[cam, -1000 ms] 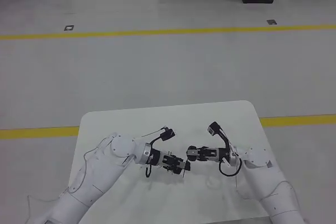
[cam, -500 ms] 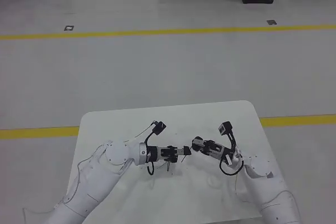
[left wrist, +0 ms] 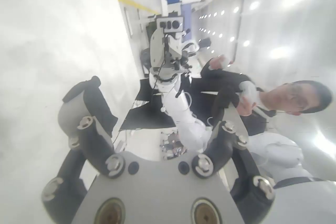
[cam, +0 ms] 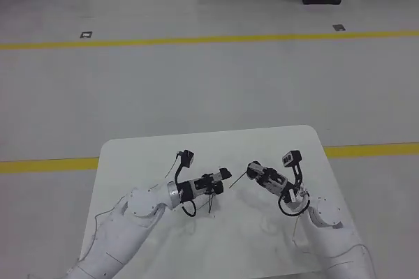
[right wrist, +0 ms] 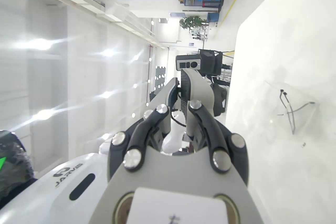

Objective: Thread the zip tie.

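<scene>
Zip tie (cam: pixel 237 181), top view. Query: where do we place it, and what has it?
Reply: We read it as the thin dark strip above the table (cam: pixel 146 150). It slants from the right gripper (cam: pixel 251 170) toward the left gripper (cam: pixel 223 173), and its free end is near that gripper. We judge that the two grippers face each other so that one can present the strip's end and the other can take it. Crossed dark strands (cam: pixel 209 203) lie on the table just beside the left arm (cam: pixel 160 195). We cannot tell whether they are spare ties.

Left wrist view. Query: how does the left gripper (left wrist: pixel 157 93) stand?
Reply: Its fingers (left wrist: pixel 88 93) are spread wide with nothing between them, which we take as readiness to receive. The right arm (left wrist: pixel 170 104) appears beyond the gap.

Right wrist view. Query: and the right gripper (right wrist: pixel 181 83)?
Reply: Its jaws are drawn close, with a slim gap at most. The strip is too thin to make out here, so the pinch is our inference from the top view. The crossed strands (right wrist: pixel 288 110) rest on the table (right wrist: pixel 288 25), off to the side of the left arm. We judge the threading not yet done, because the strip's end and the open gripper first need aligning.
</scene>
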